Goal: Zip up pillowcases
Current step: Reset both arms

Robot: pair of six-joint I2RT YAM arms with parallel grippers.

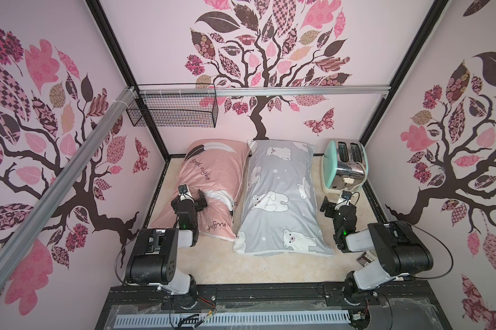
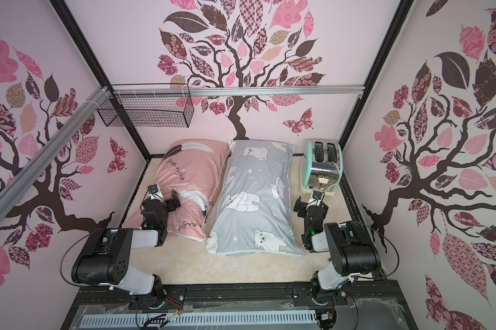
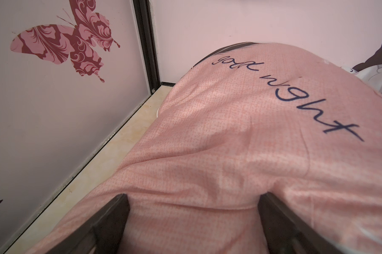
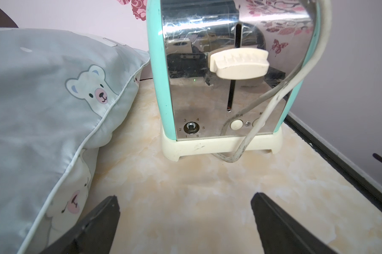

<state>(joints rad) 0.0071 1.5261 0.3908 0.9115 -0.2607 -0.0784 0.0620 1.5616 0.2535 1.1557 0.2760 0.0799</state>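
Left pincer (image 3: 192, 198) hangs spread over the pink pillowcase (image 3: 229, 143), right pincer (image 4: 185, 201) spread above the table (image 4: 185, 171).

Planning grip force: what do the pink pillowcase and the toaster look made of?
Pink pillowcase: soft woven fabric, matte, probably cotton; fine weave and creases show. Toaster: mirror-polished metal front with sharp reflections; glossy mint sides and cream base, likely plastic or enamel.

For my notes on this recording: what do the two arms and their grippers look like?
Both arms match: the left arm and right arm have bulky black joint housings joined by white links, each with a thin black cable looping beside it and a small green light near the wrist. The left gripper and right gripper have dark, flat, tapering fingers.
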